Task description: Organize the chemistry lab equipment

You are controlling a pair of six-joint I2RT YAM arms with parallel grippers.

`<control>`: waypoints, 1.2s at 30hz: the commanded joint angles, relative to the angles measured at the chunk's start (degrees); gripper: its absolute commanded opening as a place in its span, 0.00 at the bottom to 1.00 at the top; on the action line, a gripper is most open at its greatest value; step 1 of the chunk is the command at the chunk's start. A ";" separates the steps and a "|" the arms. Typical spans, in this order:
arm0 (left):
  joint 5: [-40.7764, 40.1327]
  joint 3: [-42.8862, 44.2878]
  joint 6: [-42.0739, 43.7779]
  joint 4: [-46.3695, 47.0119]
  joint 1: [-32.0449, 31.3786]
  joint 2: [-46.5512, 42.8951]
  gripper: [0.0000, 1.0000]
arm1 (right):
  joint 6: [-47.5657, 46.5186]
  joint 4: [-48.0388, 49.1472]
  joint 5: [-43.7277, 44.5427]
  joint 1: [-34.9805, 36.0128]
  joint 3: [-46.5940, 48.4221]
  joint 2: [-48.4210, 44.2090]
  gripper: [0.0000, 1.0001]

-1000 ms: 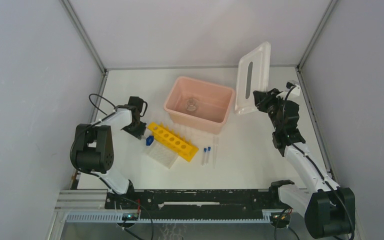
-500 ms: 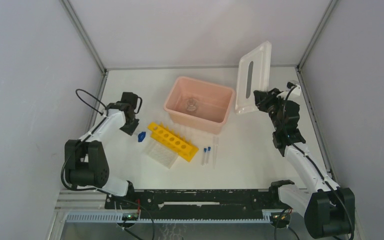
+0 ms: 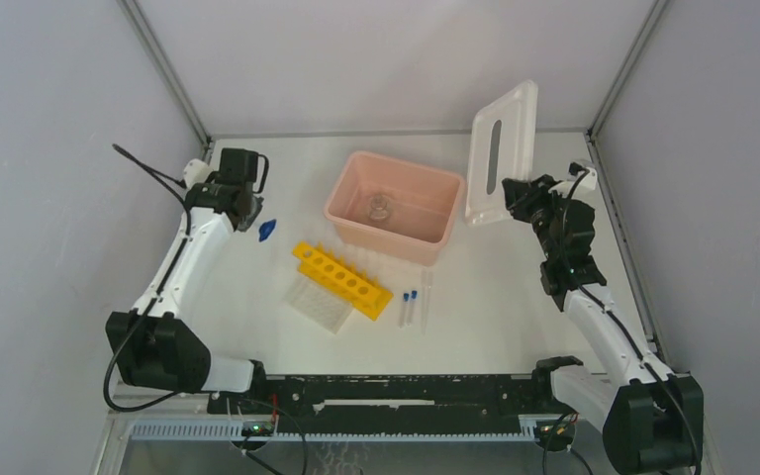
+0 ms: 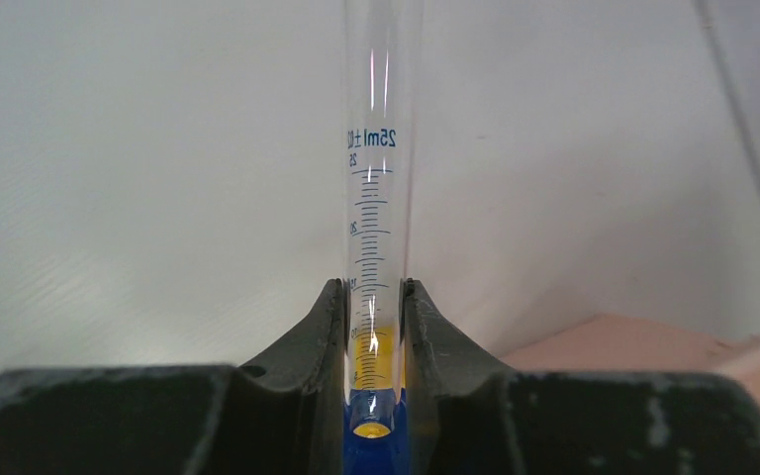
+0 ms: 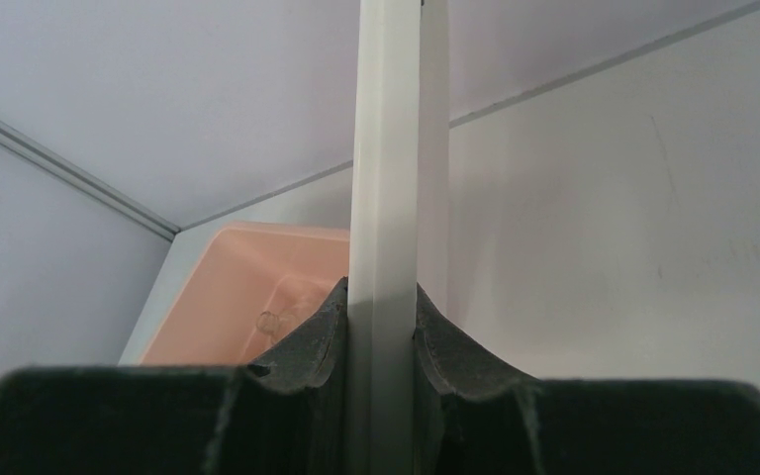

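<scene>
My left gripper (image 3: 241,205) is shut on a clear graduated cylinder (image 4: 376,198) with a blue base (image 3: 267,230), held over the table's far left. In the left wrist view the black fingers (image 4: 322,336) pinch its lower part. A yellow tube rack (image 3: 341,279) lies mid-table with a clear well plate (image 3: 319,305) against its near side. Two blue-capped vials (image 3: 408,307) and a thin clear tube (image 3: 426,295) lie to its right. Small round glassware (image 3: 381,208) sits inside the pink box (image 3: 339,198). My right gripper (image 3: 512,196) is shut on the white lid (image 3: 500,148), held upright.
The enclosure's grey walls close in the table on the left, back and right. The pink box (image 5: 218,287) stands open at the back centre, with the raised lid (image 5: 386,148) just to its right. Both arm bases sit on the black rail (image 3: 396,391) at the near edge.
My left arm has swung from beside the yellow rack toward the far left corner, carrying the blue-based cylinder with it. The right arm and lid have not moved.
</scene>
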 commanded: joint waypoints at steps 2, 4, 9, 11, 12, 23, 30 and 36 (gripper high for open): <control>-1.77 11.17 8.43 4.66 -5.16 -0.69 0.00 | 0.07 3.10 0.34 -0.25 3.48 -2.62 0.00; -1.84 15.02 10.39 4.79 -7.79 0.84 0.00 | -0.06 2.62 0.49 -0.55 3.93 -2.86 0.00; -0.16 23.47 10.94 4.65 -13.72 5.17 0.00 | -0.01 1.44 0.19 -2.70 4.82 -3.82 0.00; 1.09 26.58 10.26 4.40 -15.64 7.62 0.00 | 0.41 1.01 -0.07 -4.07 4.83 -4.52 0.00; 2.24 28.35 9.91 4.43 -16.89 8.84 0.00 | 0.63 0.74 -0.28 -4.77 4.83 -4.89 0.00; 7.75 41.85 23.98 9.76 -26.82 21.74 0.00 | 1.68 -0.88 -2.26 -11.42 4.83 -7.61 0.00; 14.21 37.45 39.68 20.57 -29.83 22.53 0.00 | 1.77 -1.42 -2.47 -12.75 4.59 -8.53 0.00; 15.61 33.81 53.78 25.09 -31.30 23.17 0.00 | 2.34 -1.37 -2.98 -14.24 4.57 -9.00 0.00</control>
